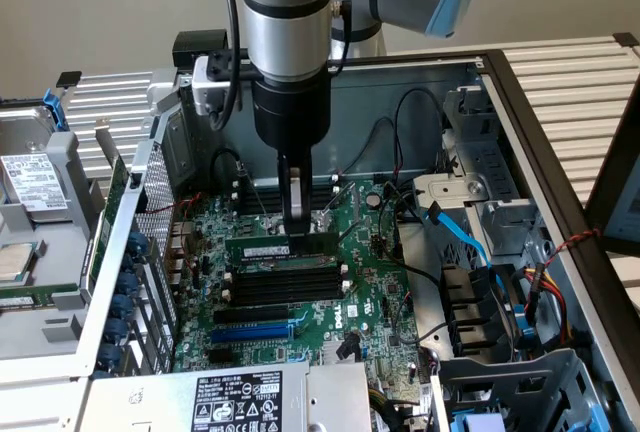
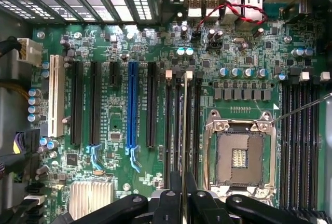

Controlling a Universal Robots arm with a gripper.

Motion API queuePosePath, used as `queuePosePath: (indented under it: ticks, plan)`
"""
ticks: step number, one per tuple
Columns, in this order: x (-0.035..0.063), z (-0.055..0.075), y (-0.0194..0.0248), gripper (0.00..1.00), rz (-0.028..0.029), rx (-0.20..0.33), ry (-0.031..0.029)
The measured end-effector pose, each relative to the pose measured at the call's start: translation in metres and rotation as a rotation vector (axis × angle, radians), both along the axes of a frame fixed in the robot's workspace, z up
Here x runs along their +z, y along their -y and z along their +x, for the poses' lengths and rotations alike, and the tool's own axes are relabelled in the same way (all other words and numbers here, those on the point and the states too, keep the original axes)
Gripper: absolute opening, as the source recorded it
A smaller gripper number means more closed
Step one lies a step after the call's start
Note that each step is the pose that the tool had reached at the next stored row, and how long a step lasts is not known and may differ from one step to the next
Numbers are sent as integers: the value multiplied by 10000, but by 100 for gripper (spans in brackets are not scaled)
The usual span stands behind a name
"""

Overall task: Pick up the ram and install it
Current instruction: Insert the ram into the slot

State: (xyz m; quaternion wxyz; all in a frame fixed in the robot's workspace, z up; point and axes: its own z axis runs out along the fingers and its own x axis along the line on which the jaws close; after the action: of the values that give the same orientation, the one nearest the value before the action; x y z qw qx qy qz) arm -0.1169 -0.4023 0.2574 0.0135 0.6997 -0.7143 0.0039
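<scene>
The ram (image 1: 262,246) is a long green stick held on edge, level, and my gripper (image 1: 297,236) is shut on it near its middle. It hangs right at the far side of the bank of black memory slots (image 1: 285,284) on the motherboard (image 1: 365,297), lined up with them. Whether it touches a slot I cannot tell. In the wrist view the ram (image 2: 185,125) appears edge-on as a thin line between the black fingers (image 2: 171,203) of the gripper (image 2: 184,195), lying along the memory slots (image 2: 169,125).
An open CPU socket (image 2: 241,154) lies beside the slots, with another bank of memory slots (image 2: 301,141) past it. A blue expansion slot (image 1: 250,333) sits nearer the power supply (image 1: 235,400). Cables (image 1: 465,242) and drive bays (image 1: 500,332) crowd the exterior view's right; case walls (image 1: 130,242) surround the board.
</scene>
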Motion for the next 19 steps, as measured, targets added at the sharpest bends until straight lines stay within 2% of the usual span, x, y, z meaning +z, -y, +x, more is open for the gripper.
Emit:
queuePosePath:
  ticks: [10,15,19]
  plan:
    - [-58,1,9,14,-6,164,-4]
    - [-86,1,36,14,-18,181,-10]
    - [-96,0,42,14,-32,199,-12]
